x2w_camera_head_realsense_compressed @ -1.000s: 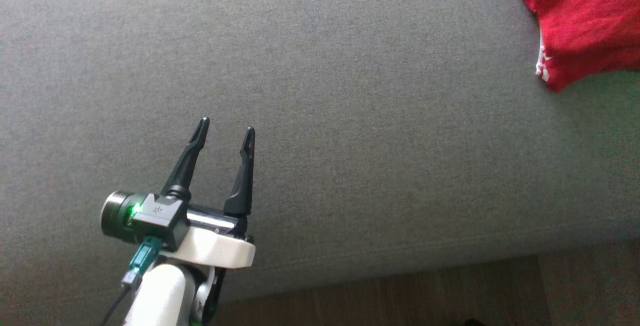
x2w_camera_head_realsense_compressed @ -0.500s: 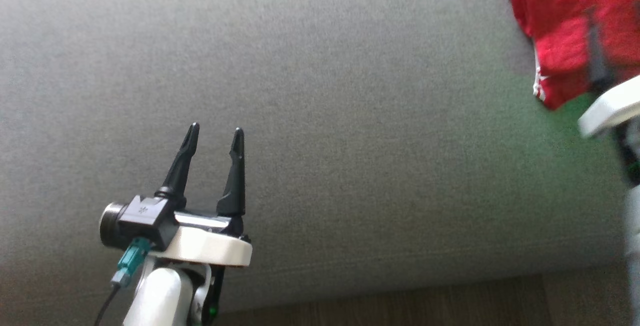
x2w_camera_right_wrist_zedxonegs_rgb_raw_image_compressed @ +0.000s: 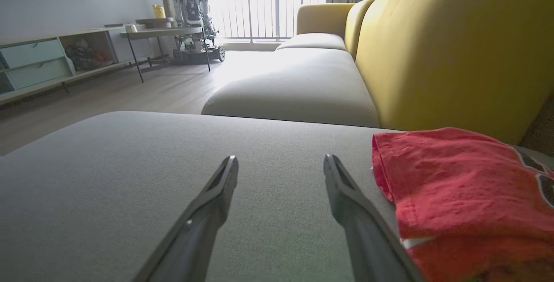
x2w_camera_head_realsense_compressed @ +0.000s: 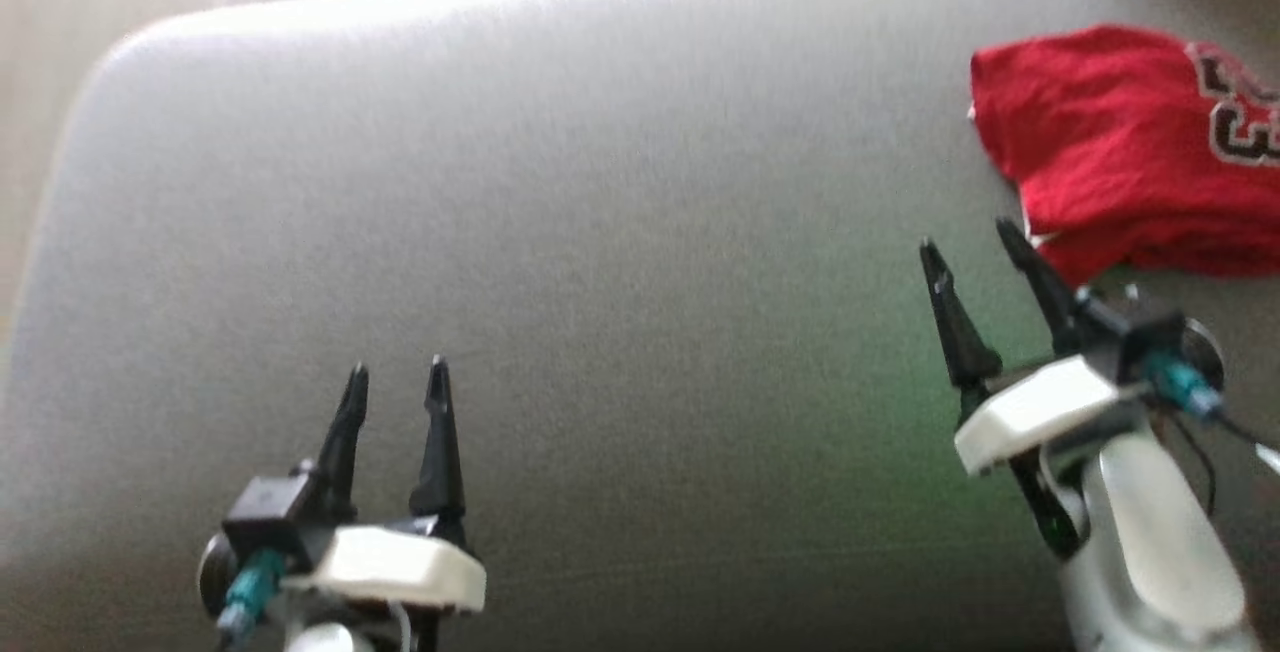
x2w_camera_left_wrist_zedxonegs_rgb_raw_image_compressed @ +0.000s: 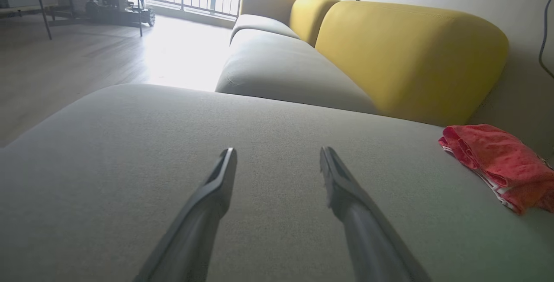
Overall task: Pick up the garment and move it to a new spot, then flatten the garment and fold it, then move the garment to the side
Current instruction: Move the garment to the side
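Strong daylight from the window [x2w_camera_right_wrist_zedxonegs_rgb_raw_image_compressed: 268, 9] at the back, totally blown out, with glare on the floor [x2w_camera_left_wrist_zedxonegs_rgb_raw_image_compressed: 173, 52]. Head view is soft and smeary, garment [x2w_camera_head_realsense_compressed: 1100, 132] print fuzzy, greenish tint on the cushion [x2w_camera_head_realsense_compressed: 900, 412]. Wrist views sharper, edges bend.

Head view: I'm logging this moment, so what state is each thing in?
red garment: folded in layers, lying loose on the grey seat.
left gripper: open, empty.
right gripper: open, empty, beside the red garment.
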`<state>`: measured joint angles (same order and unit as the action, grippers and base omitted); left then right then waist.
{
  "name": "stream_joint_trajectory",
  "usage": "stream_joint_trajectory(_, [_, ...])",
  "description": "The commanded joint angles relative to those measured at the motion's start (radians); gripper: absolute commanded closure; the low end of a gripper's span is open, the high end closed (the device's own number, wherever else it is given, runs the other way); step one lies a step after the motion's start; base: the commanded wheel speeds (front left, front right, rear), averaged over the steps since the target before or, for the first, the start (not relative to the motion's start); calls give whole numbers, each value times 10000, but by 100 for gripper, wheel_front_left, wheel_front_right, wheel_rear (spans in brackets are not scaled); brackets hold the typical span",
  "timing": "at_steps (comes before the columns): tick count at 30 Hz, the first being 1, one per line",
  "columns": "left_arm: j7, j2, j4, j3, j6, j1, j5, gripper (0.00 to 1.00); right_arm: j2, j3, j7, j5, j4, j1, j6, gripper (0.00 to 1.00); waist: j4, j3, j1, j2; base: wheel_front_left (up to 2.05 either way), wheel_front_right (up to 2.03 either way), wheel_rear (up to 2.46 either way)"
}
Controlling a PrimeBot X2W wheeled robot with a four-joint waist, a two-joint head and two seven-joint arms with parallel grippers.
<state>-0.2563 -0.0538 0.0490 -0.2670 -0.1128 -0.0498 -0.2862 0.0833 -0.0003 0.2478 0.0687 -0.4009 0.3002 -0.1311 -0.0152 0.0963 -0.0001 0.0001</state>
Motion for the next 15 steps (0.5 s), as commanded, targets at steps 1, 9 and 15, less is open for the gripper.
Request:
stream_joint_trajectory(1, [-55, 36, -362, 382, -107, 1, -38, 0, -140, 72, 123, -84, 562, -88, 4, 0, 209, -645, 1, -1, 0, 0, 0])
stream_joint_trajectory(9, [-55, 36, -587, 681, -157, -730, 183, 0, -322, -466, 136, 20, 2413, -1999, 4, 0, 544, -1467, 1, -1, 0, 0, 0])
stream_joint_trajectory(15, [-55, 9, -731, 896, -42, -1142, 657, 0, -328, -215, 138, 387, 2686, -3036, 4, 0, 582, -1882, 1, -1, 0, 0, 0])
